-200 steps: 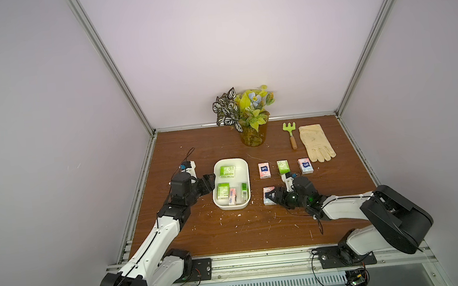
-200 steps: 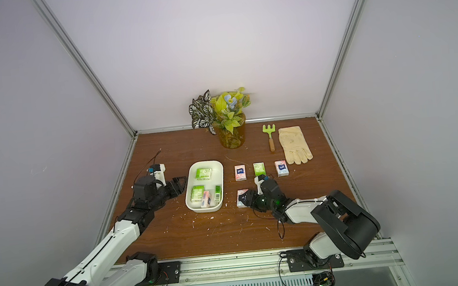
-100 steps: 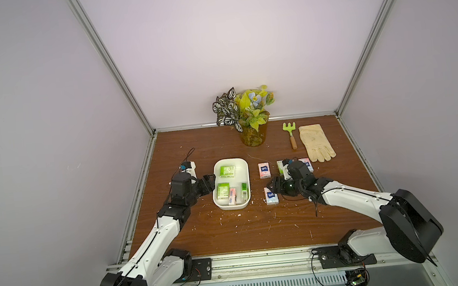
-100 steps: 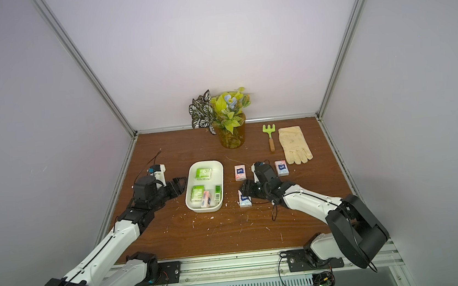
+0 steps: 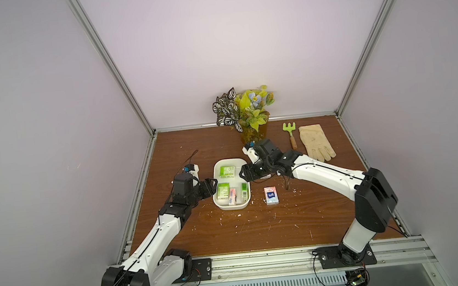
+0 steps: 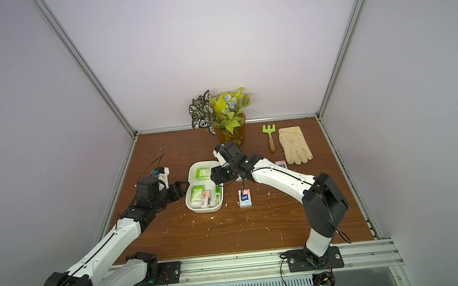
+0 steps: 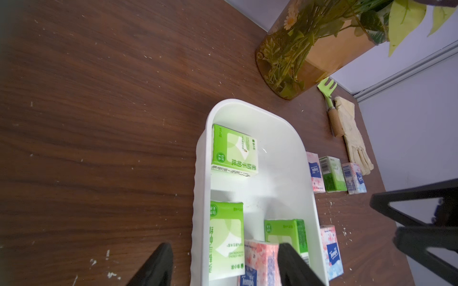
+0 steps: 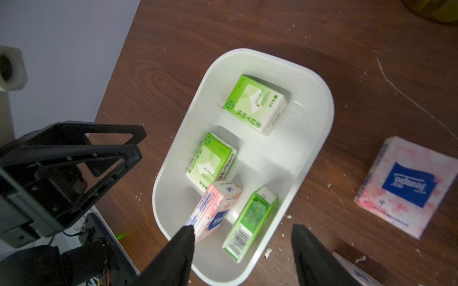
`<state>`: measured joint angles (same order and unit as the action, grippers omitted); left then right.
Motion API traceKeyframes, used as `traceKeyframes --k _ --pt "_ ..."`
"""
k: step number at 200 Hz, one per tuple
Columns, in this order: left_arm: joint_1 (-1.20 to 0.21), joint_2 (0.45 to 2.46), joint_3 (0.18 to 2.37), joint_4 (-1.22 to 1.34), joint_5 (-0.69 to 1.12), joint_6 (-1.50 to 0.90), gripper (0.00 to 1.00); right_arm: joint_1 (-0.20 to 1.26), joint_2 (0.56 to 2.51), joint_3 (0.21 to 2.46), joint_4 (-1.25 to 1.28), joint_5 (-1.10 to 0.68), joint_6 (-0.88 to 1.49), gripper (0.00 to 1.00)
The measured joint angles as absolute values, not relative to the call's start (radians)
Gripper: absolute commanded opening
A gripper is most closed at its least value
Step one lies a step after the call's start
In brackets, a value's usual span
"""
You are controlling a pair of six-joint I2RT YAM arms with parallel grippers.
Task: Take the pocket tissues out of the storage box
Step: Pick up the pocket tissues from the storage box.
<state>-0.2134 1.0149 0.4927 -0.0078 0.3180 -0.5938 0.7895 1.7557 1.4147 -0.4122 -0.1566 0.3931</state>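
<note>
At the rim of the storage box (image 8: 322, 99) the right gripper (image 8: 241, 227) had its black, wedge-shaped fingers (image 8: 178, 255) spread wide and empty astride the wall. Opposite it the left gripper (image 7: 223, 245) was parted too and held nothing, with one finger outside the tub. Inside that smooth, glossy white plastic tub with its rounded corners lay four of the pocket tissues (image 5: 227, 172): two green-and-white ones flat, a third green one on its edge against the wall, and a pink blossom-printed packet (image 8: 215, 210) tilted on its edge. A pink packet with a blue logo (image 5: 271, 195) lay just beside the box, and a row of three (image 7: 333, 174) lay farther back, mostly hidden under the right arm in both top views. The table (image 5: 258, 226) was dark wood grain flecked with white crumbs. At the back stood an amber glass vase (image 7: 309, 57) of leaves, a green rake (image 5: 289, 128) with a wooden handle and a pale cloth glove (image 5: 315, 142).
</note>
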Motion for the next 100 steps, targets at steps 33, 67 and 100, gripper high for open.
traceKeyframes --k 33,67,100 --pt "-0.213 1.016 0.479 -0.003 0.340 -0.604 0.57 0.801 1.908 1.610 -0.517 -0.136 0.248 0.80" --pt "-0.213 1.029 0.461 -0.005 0.358 -0.616 0.55 0.802 2.053 1.815 -0.606 -0.109 0.114 0.80" --pt "-0.213 1.062 0.460 -0.006 0.368 -0.617 0.50 0.806 2.189 1.993 -0.677 -0.093 -0.010 0.81"
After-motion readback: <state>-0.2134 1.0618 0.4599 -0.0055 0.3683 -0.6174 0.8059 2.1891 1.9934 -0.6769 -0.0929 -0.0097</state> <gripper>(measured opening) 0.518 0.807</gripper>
